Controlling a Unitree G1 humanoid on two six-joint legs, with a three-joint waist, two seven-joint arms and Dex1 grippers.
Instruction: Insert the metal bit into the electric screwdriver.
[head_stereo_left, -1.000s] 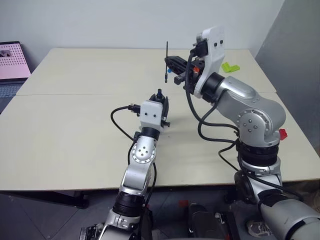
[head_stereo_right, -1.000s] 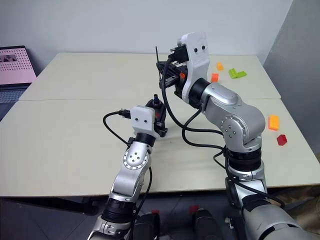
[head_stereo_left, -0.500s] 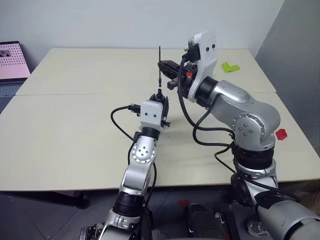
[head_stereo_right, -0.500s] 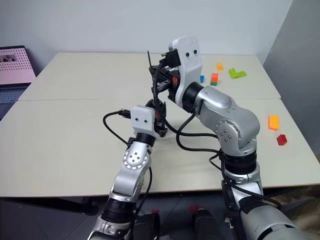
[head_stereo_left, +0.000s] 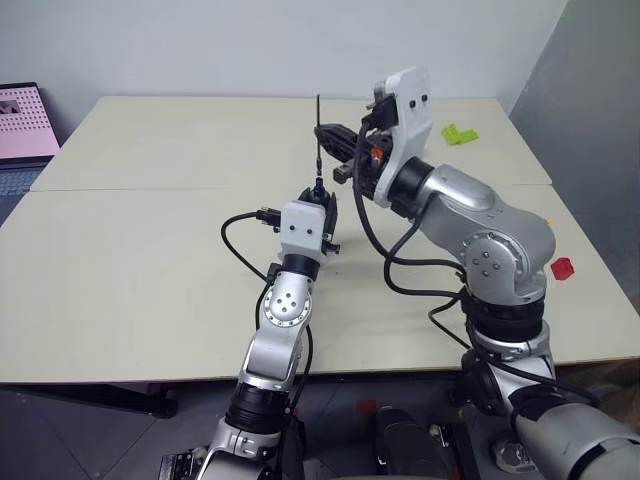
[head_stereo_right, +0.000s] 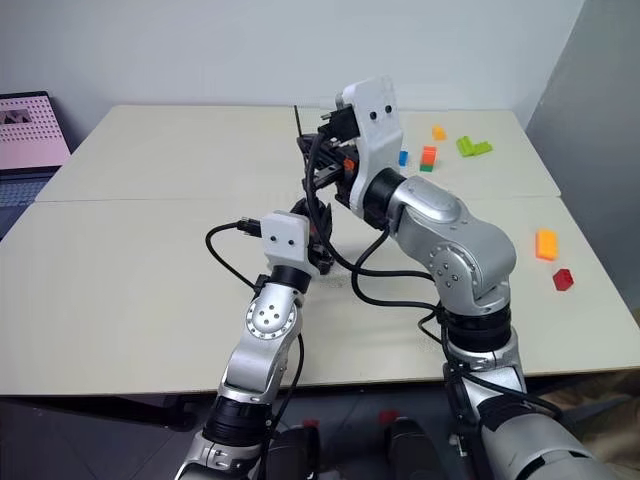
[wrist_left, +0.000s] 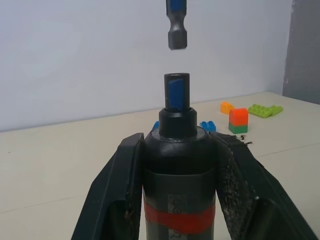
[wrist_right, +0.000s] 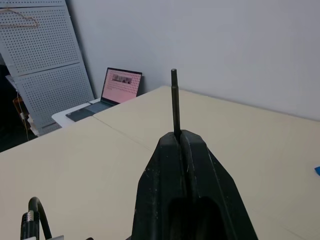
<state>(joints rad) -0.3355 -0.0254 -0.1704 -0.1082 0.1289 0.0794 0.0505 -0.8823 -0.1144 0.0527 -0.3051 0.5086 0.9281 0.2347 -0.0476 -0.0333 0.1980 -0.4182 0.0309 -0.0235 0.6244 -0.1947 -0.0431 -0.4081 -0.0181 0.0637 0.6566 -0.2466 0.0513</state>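
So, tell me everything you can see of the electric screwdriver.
The electric screwdriver is a black, pen-shaped cylinder with a red band, narrowing to a collar whose socket shows blue. It stands upright, clamped between the left tool's black fingers, above the table. The metal bit, held upright by the right tool, hangs just above the socket, not yet inserted.

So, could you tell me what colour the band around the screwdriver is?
Red, clearest in the left wrist view on the electric screwdriver.

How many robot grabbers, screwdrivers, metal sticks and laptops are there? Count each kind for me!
Grippers: 2, the left gripper and the right gripper
Electric screwdriver: 1
Metal bit: 1
Laptop: 1
Total: 5
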